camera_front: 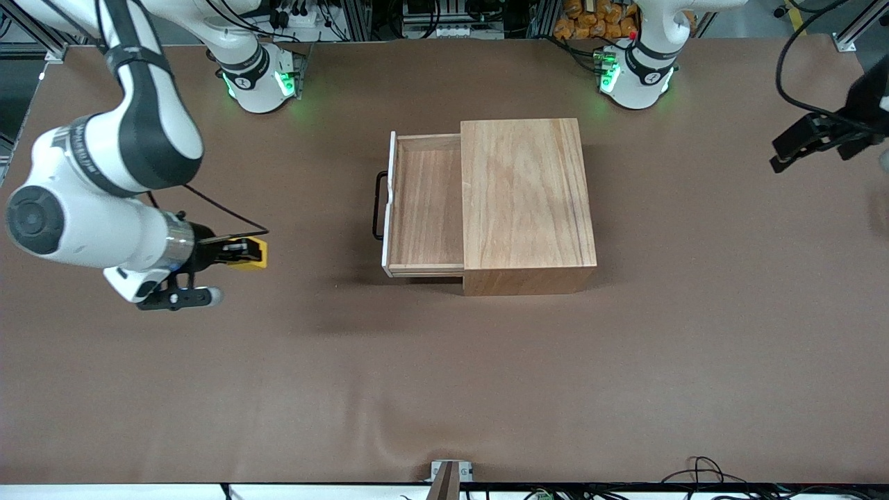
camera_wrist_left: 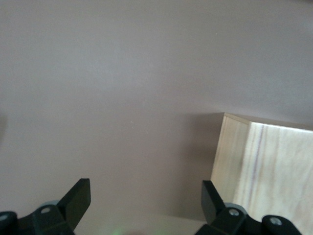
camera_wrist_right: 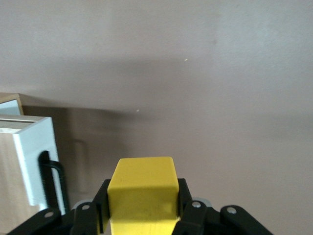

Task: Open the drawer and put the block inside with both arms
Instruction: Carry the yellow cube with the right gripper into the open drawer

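While the drawer (camera_front: 425, 208) stands pulled out toward the right arm's end, long axis running nearer-to-farther, you see the right gripper (camera_front: 239, 251) clamping the block (camera_wrist_right: 143, 195) over bare table (camera_front: 444, 382); the left gripper (camera_wrist_left: 144, 198) waits, fingers spread, high above the table.

wooden box (camera_front: 528, 194) of pale, smooth grained wood; drawer (camera_front: 425, 208) front painted white; block (camera_wrist_right: 143, 188) smooth, yellow; bench (camera_front: 444, 375) matt brown.

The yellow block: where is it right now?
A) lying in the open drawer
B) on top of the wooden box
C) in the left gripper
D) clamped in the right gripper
D: the yellow block sits clamped in the right gripper, above the table, while the drawer is open and holds nothing.
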### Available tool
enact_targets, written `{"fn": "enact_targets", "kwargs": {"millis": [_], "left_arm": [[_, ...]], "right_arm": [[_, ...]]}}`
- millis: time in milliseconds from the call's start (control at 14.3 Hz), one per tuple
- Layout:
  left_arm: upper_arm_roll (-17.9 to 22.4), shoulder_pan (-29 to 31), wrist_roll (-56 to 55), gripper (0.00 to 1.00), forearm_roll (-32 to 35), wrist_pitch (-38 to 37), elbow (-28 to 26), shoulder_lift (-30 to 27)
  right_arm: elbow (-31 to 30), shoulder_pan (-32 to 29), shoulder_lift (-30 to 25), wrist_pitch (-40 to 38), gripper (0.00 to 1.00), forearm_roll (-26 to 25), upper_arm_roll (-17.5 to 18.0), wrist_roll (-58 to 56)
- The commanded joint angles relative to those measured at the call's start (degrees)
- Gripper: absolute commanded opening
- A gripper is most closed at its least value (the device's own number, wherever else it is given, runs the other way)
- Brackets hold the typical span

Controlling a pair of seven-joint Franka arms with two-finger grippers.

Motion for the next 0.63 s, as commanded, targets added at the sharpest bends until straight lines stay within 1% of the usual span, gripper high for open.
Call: {"fn": "enact_targets", "kwargs": {"millis": [0,140,280,421,561], "left_arm": [[-0.5,1.0,3.6,1.0,-0.2,1.1,-1.7,-1.5],[-0.4,1.1,3.6,1.0,-2.4,1.1,-1.7,-1.5],[-0.4,2.8,3.6,1.0,-4.8,1.2,-1.6,-1.5],[-0.4,2.9,3.6,1.0,-5.5,1.3,-1.6,-1.3],[-0.4,2.8,3.6,1.0,-5.5,1.8,-1.6,-0.9]], "right_arm": [[0.4,2.9,-0.6,-0.9,0.0,1.6,-0.2,4.4],[0.7,5.1,-0.6,-0.4,0.0,2.2,-0.3,8.2],[0.7,7.2,-0.7,-0.6,0.0,2.2,-0.3,12.2],[0.7,8.9,-0.7,-0.8,0.0,2.7,-0.2,13.9],[0.7,10.4,-0.7,-0.3,0.0,6.0,-0.1,13.5]]}}
